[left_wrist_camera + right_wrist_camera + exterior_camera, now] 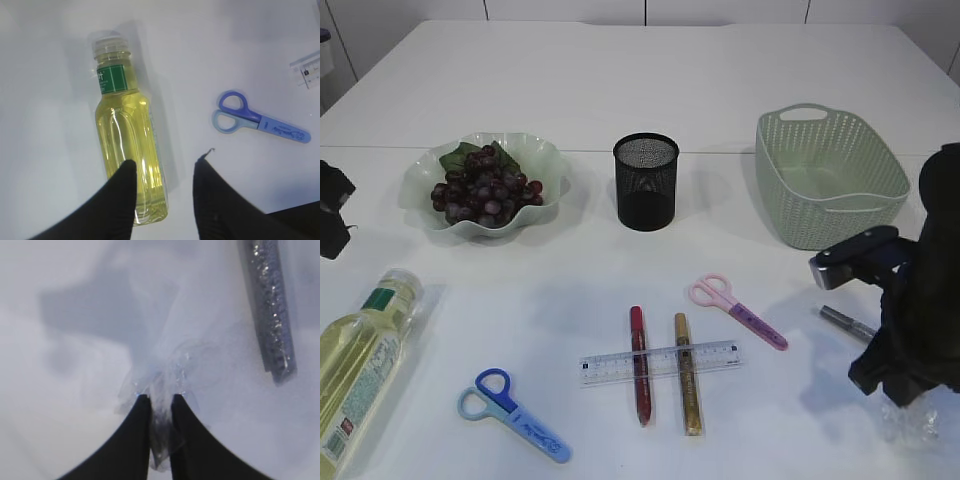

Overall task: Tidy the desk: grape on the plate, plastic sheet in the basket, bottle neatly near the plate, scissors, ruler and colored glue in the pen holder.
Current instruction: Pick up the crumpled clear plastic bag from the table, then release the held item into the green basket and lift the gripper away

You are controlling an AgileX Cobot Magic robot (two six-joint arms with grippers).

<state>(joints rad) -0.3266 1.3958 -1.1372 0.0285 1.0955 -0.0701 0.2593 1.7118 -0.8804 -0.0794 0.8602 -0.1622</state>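
In the right wrist view my right gripper is shut on a bunched fold of the clear plastic sheet, which lies on the table at the front right. A silver glitter glue lies just beside it. The bottle of yellow liquid lies on its side at the front left. Over its base my left gripper hangs open, one finger in front of the bottle and the other off to its side. Grapes sit in the plate. The pen holder and basket stand behind.
Blue scissors lie right of the bottle. A ruler crosses red glue and gold glue at front centre. Pink scissors lie further right. My right arm covers the front right corner.
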